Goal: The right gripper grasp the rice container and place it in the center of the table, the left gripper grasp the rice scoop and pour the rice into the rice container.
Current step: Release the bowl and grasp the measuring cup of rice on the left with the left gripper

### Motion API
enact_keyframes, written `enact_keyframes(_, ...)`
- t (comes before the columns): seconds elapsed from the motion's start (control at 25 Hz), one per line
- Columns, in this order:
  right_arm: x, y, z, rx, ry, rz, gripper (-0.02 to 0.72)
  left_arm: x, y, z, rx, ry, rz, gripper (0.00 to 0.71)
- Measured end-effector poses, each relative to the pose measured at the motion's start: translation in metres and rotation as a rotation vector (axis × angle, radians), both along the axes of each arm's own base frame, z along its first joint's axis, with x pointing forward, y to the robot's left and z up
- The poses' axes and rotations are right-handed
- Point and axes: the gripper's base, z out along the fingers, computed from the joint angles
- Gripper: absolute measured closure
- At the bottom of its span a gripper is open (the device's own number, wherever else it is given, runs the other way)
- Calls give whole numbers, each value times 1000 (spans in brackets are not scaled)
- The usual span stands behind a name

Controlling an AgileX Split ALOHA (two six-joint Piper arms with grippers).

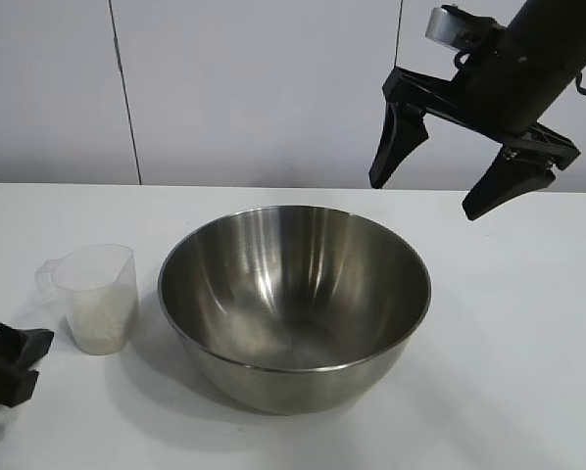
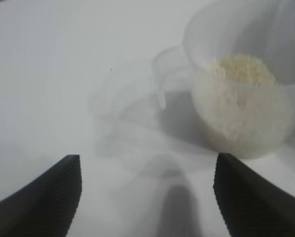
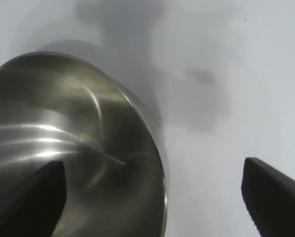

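Observation:
The rice container [image 1: 293, 304], a large shiny steel bowl, stands empty in the middle of the white table [image 1: 528, 323]. The rice scoop [image 1: 97, 294], a small translucent cup with white rice [image 1: 99, 323] in its bottom, stands just left of it. My right gripper [image 1: 422, 198] hangs open and empty in the air above the bowl's far right rim; its wrist view shows the bowl [image 3: 73, 158] below. My left gripper [image 1: 9, 364] is low at the table's front left, open and empty, a short way from the scoop [image 2: 241, 94], which holds rice [image 2: 241, 98].
A white panelled wall [image 1: 224, 88] rises behind the table's back edge. Bare tabletop lies to the right of the bowl and in front of it.

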Motion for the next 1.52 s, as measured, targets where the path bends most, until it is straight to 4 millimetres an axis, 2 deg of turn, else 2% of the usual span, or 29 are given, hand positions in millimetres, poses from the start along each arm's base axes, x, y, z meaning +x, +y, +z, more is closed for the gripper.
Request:
enact_keyframes(0.24, 0, 0, 0, 0, 0, 0, 42, 14, -5, 0, -11, -36, 0, 193)
enact_keyframes(0.52, 0, 0, 0, 0, 0, 0, 42, 27, -7, -11, -19, -33, 27, 198)
enact_keyframes(0.88, 0, 0, 0, 0, 0, 0, 42, 39, -6, -8, -27, -69, 57, 200)
enact_keyframes(1.2, 0, 0, 0, 0, 0, 0, 42, 55, 8, -4, -83, -102, 98, 200)
enact_keyframes(1.36, 0, 0, 0, 0, -1, 0, 42, 56, 9, -2, -97, -103, 79, 200)
enact_keyframes(1.52, 0, 0, 0, 0, -1, 0, 42, 58, 5, 7, -110, -135, 36, 200)
